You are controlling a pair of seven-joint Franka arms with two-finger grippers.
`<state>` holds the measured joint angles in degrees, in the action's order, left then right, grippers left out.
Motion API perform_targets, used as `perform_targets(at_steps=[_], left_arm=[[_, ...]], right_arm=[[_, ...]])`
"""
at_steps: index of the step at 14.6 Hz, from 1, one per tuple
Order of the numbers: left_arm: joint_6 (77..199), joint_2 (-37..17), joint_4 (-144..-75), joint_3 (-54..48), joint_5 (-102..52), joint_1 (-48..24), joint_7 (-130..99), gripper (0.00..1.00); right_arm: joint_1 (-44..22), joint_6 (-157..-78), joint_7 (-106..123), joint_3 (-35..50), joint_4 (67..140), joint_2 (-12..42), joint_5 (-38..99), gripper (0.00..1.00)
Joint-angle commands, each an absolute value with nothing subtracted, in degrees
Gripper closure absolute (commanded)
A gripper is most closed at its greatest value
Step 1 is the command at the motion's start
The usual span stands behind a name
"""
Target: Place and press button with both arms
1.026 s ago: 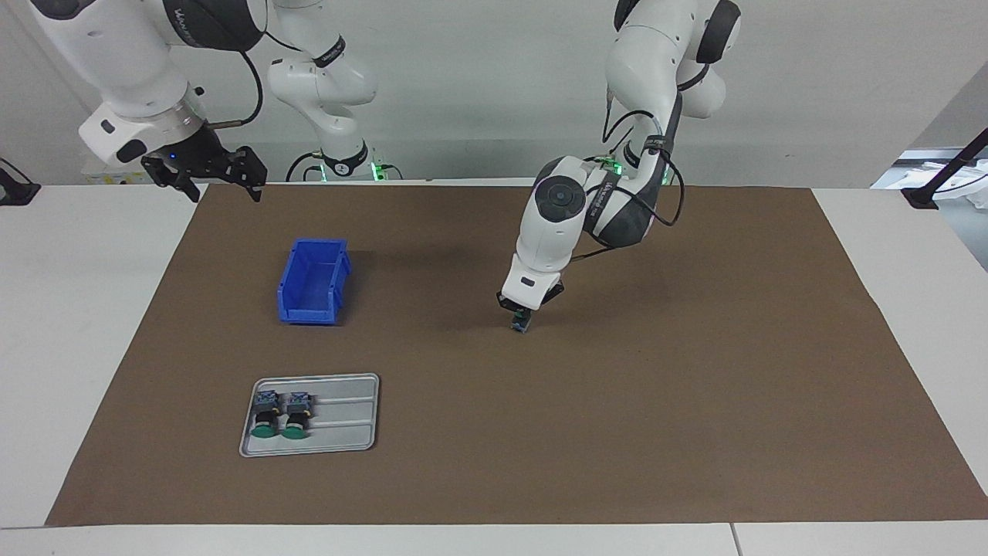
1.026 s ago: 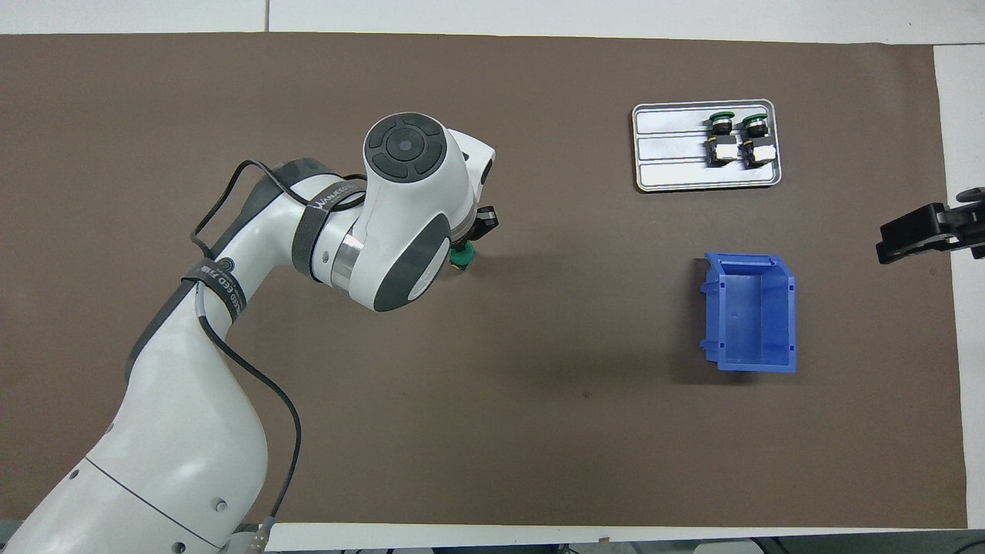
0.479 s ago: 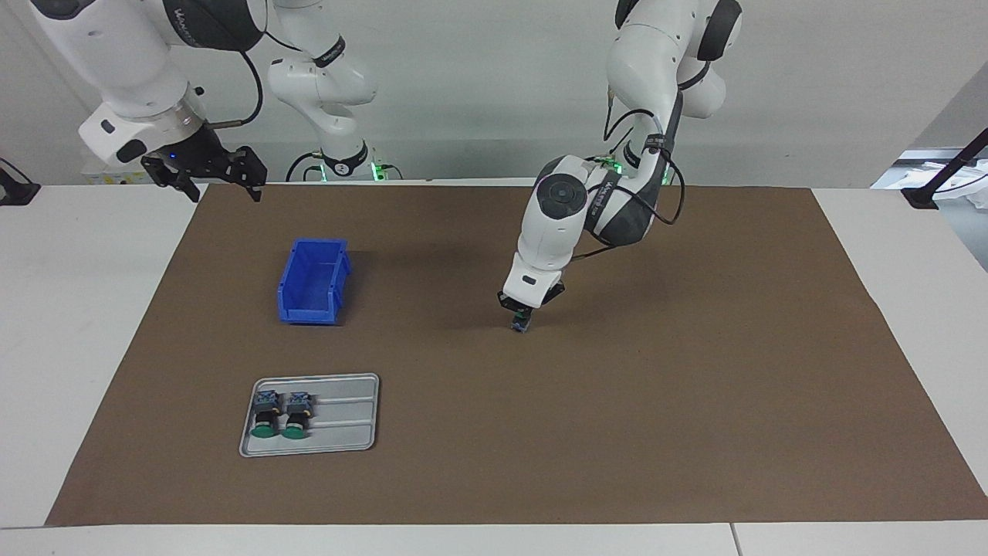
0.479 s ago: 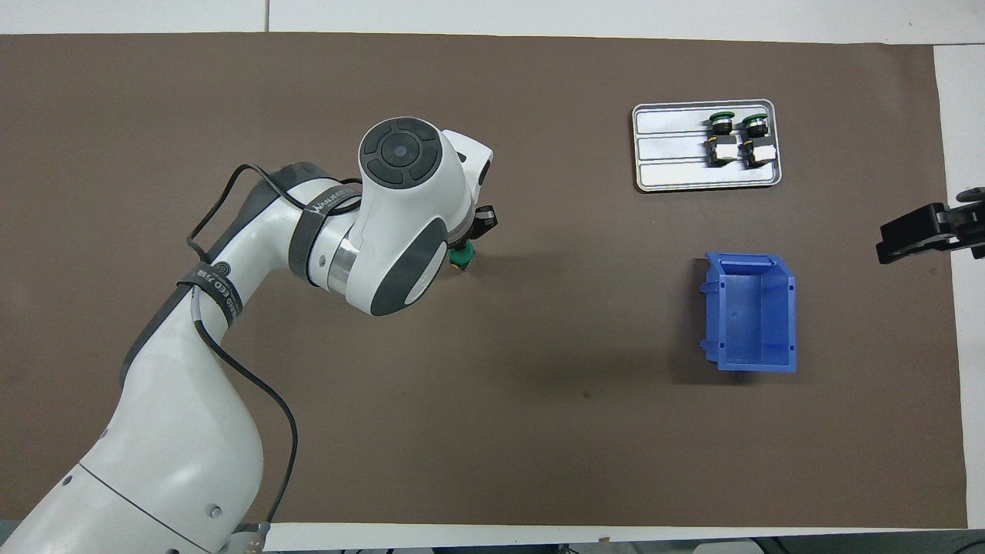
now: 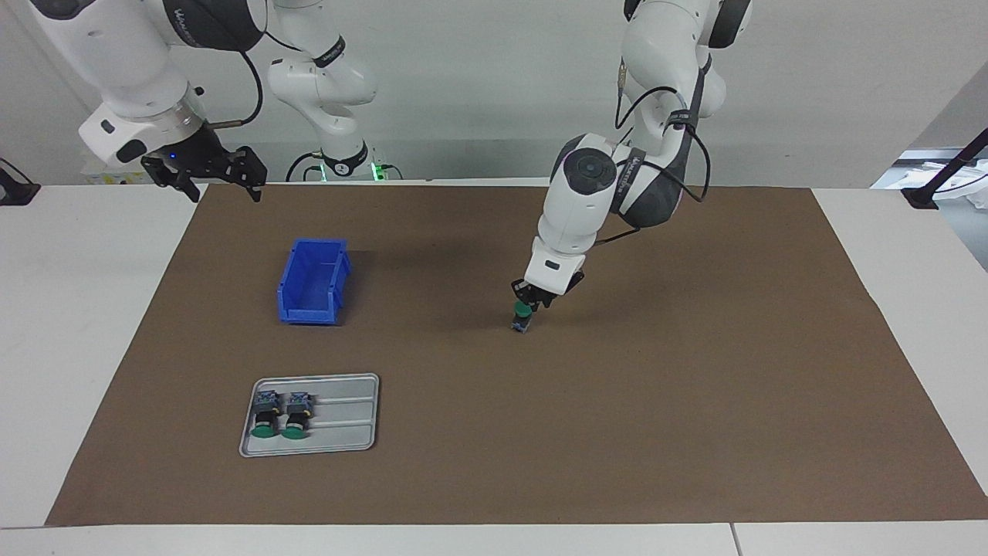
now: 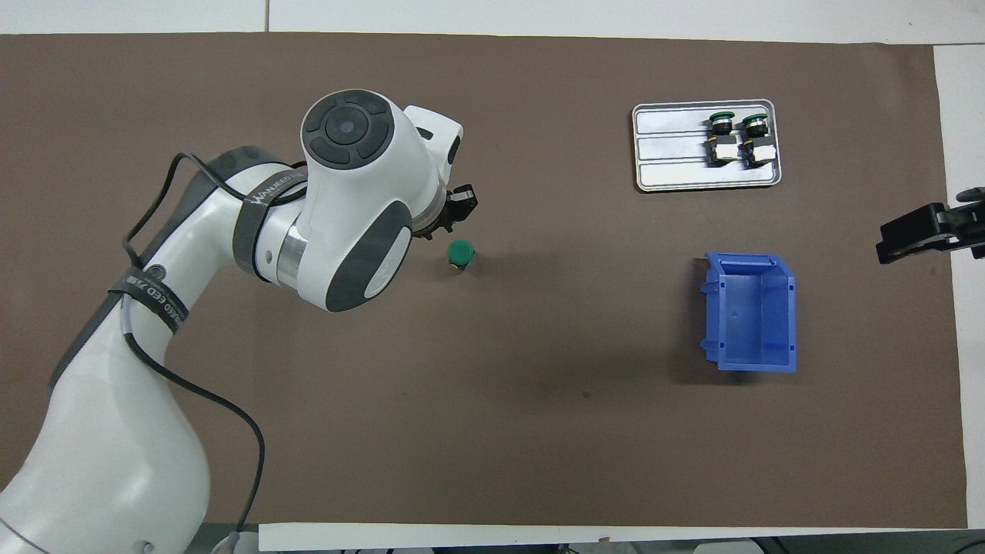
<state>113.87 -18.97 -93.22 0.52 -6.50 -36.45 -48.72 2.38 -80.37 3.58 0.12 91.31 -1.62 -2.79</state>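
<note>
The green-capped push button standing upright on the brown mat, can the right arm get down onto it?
Probably yes: the button has bare mat around it, though the left gripper hangs just above.

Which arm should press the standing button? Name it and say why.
Left, probably. The left gripper hangs just above the button standing on the mat; the right gripper waits over the table's edge.

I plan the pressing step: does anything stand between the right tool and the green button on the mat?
The left tool does. The right tool waits over the mat's edge, near the bin. The button stands upright mid-mat, but the left tool hangs just above it and would have to clear first.
</note>
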Motion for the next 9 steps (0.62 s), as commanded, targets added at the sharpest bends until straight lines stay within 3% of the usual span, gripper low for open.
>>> perform_targets(at_steps=[1,3,9], left_arm=[[111.19,-15.83,-95.10,0.79,-6.77,-33.93,-48.35,0.12],[108.38,-14.86,-95.10,1.05,-6.33,-32.00,-47.73,0.00],[98.36,-10.12,-95.62,1.14,-5.45,-22.87,-33.08,0.00]], right_arm=[[2.90,-79.63,4.39,0.09,90.97,-1.76,-2.99,0.01],[2.55,-80.07,4.39,0.09,90.97,-1.76,-2.90,0.01],[1.50,-80.24,4.14,1.40,90.71,-1.67,-0.46,0.01]])
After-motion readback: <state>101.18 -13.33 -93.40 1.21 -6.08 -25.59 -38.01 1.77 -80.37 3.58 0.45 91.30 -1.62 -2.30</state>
